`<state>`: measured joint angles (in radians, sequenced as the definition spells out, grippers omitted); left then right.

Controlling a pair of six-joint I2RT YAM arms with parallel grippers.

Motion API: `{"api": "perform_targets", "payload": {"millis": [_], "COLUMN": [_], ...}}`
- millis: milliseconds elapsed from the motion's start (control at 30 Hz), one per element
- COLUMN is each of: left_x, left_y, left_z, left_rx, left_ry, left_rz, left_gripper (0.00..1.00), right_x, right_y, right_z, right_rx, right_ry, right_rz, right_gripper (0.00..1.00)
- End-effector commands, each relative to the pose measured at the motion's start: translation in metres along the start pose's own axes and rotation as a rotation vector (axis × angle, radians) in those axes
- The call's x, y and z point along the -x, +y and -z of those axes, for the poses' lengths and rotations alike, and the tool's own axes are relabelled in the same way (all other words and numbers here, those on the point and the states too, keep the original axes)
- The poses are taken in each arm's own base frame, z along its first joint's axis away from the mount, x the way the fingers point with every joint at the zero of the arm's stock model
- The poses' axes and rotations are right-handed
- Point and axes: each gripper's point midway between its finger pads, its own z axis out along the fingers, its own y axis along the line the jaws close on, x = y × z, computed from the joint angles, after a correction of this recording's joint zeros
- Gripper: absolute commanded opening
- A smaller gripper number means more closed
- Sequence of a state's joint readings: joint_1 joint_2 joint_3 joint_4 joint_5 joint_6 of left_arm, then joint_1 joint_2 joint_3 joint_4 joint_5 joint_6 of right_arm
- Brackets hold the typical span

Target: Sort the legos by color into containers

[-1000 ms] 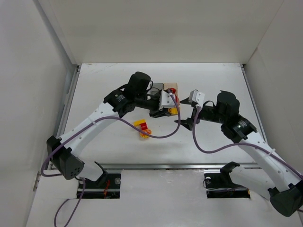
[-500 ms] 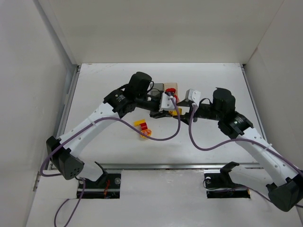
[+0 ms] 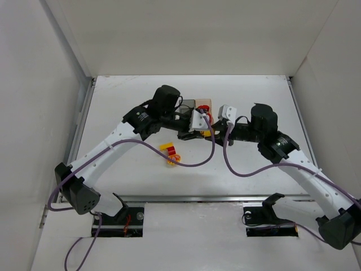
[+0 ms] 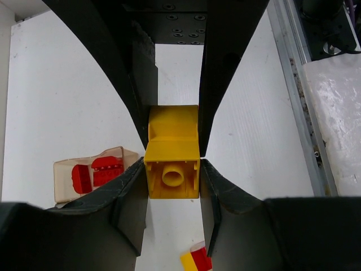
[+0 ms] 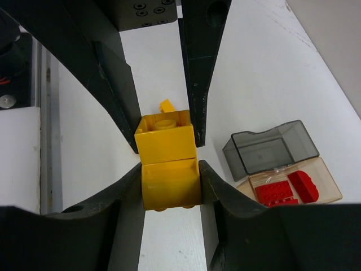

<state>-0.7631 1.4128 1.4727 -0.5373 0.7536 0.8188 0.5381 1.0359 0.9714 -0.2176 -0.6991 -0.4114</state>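
Note:
Two yellow legos, joined end to end, hang above the table between both grippers. My left gripper (image 4: 172,179) is shut on the near yellow lego (image 4: 172,176). My right gripper (image 5: 169,182) is shut on the other yellow lego (image 5: 169,186), and the two grippers meet tip to tip (image 3: 210,132). The containers stand beside them: the smoky grey bin (image 5: 271,145) looks empty, and the pale orange bin (image 5: 324,189) holds red legos (image 5: 276,193). A yellow and red lego cluster (image 3: 170,152) lies on the table.
The bins (image 3: 194,104) are largely hidden under the left arm in the top view. White walls enclose the table on three sides. A metal rail (image 3: 197,198) runs along the near edge.
My right gripper has moved left to the yellow legos held by the left gripper and has closed on the free end. The left arm has stayed put.

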Motion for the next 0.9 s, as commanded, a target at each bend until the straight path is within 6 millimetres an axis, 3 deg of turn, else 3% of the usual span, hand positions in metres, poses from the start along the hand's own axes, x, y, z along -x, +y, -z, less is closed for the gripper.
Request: {"api": "perform_targets", "payload": {"millis": [0, 167, 367, 467, 567, 600, 667, 700, 733, 767, 800, 833, 867], "left_x": [0.026, 0.028, 0.029, 0.025, 0.016, 0.010, 0.008, -0.018, -0.015, -0.021, -0.026, -0.042, -0.046], "left_y": [-0.002, -0.003, -0.001, 0.001, 0.003, -0.001, 0.022, 0.019, 0.029, 0.032, 0.040, 0.037, 0.037], "left_z": [0.011, 0.016, 0.020, 0.021, 0.026, 0.026, 0.042, 0.039, 0.043, 0.049, 0.068, 0.069, 0.073], "left_rx": [0.008, 0.019, 0.039, 0.054, 0.085, 0.105, 0.298, 0.353, 0.453, 0.520, 0.647, 0.693, 0.737], "left_ry": [-0.051, -0.049, -0.041, -0.018, 0.010, 0.017, 0.013, 0.046, -0.007, -0.012, -0.011, 0.007, -0.009], "left_rz": [-0.053, -0.068, -0.083, -0.077, -0.048, 0.028, 0.092, 0.177, 0.254, 0.293, 0.329, 0.383, 0.453], "left_gripper": [0.00, 0.00, 0.00, 0.00, 0.00, 0.00, 0.00, 0.00, 0.00, 0.00, 0.00, 0.00, 0.00], "right_x": [-0.004, -0.060, -0.085, -0.083, -0.061, -0.056, -0.046, -0.049, -0.040, -0.050, -0.055, -0.060, -0.046], "right_y": [-0.015, -0.019, -0.026, -0.027, -0.036, -0.046, -0.066, -0.078, -0.088, -0.099, -0.109, -0.122, -0.138], "right_z": [0.003, 0.000, 0.000, -0.001, -0.004, -0.005, -0.012, -0.012, -0.016, -0.029, -0.035, -0.041, -0.049], "right_rx": [-0.095, -0.158, -0.206, -0.213, -0.244, -0.290, -0.376, -0.440, -0.469, -0.493, -0.524, -0.585, -0.612], "right_ry": [0.027, 0.158, 0.236, 0.225, 0.153, 0.139, 0.080, 0.076, 0.049, 0.058, 0.070, 0.084, 0.054], "right_rz": [-0.004, -0.058, -0.088, -0.093, -0.109, -0.125, -0.197, -0.227, -0.239, -0.299, -0.336, -0.372, -0.394], "right_gripper": [0.00, 0.00, 0.00, 0.00, 0.00, 0.00, 0.00, 0.00, 0.00, 0.00, 0.00, 0.00, 0.00]}}
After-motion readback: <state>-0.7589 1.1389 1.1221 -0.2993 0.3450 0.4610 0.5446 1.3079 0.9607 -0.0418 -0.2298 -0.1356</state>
